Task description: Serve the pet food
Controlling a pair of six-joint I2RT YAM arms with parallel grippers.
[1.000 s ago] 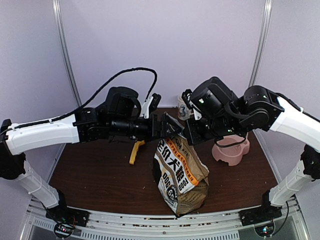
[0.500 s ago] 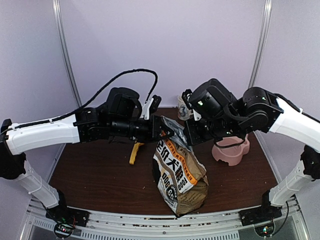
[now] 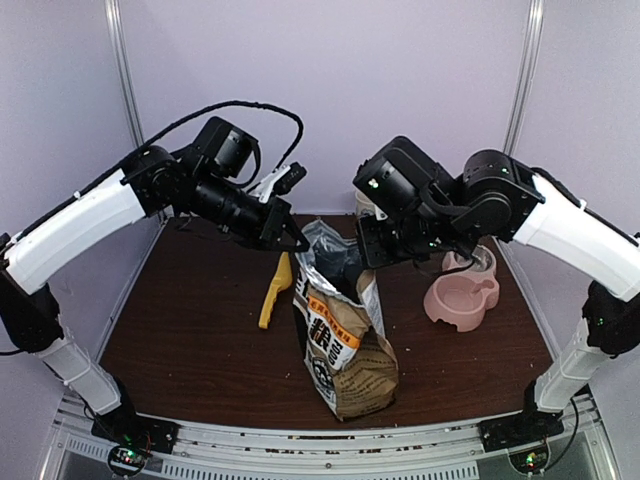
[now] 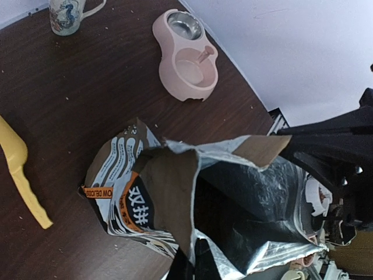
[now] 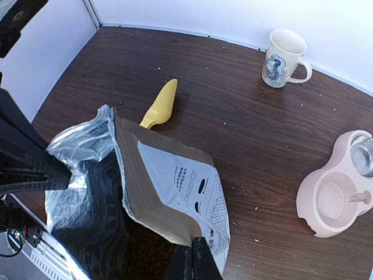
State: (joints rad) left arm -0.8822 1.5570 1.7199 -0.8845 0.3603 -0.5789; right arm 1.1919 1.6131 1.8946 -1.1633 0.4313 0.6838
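The kraft-brown bag [image 3: 340, 335] with a white label stands upright mid-table, its foil-lined mouth pulled wide. My left gripper [image 3: 298, 244] is shut on the bag's left rim, and the wrist view shows its fingers [image 4: 193, 248] pinching the torn edge of the bag [image 4: 122, 186]. My right gripper [image 3: 363, 260] is shut on the opposite rim, seen again as the right gripper [image 5: 193, 242] on the bag [image 5: 186, 181]. Deep inside lies dark reddish-brown pet food [image 5: 145, 251].
A yellow scoop [image 3: 275, 290] lies on the table left of the bag. The pink double bowl [image 3: 460, 297] sits at the right, with a steel insert [image 4: 185, 24] in one side. A white mug [image 5: 284, 58] stands at the back.
My left gripper closed on the bag's rim. Both arms rose and drew apart, spreading the mouth and standing the bag more upright.
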